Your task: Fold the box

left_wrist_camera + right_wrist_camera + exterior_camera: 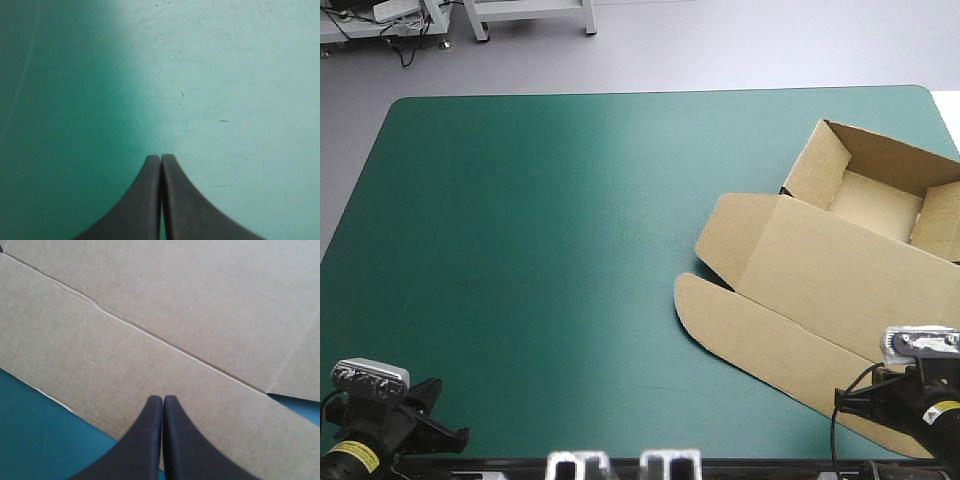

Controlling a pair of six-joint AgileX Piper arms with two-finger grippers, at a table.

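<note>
well, the box [840, 270] sits on the right side of the table [540, 250], well away from the left edge. its far end stands as an open tray [875, 205] with brown walls raised, part of it running past the table's right edge. its lid [820, 265] lies flat on the teal-green cover, spread toward the near edge. a long flap [750, 335] with a rounded corner lies flat along the lid's near side, reaching toward the near right corner. the right gripper [163, 399] is over that near part of the board, its black fingers [145, 440] pressed together into one point with nothing between them. just ahead of the tips a crease [150, 333] runs slantwise across the brown sheet. whether the tips touch the board i cannot tell. the left gripper [160, 159] is at the near left corner, well apart from the box. its fingers are likewise closed tight together, with only bare cover ahead of them.
</note>
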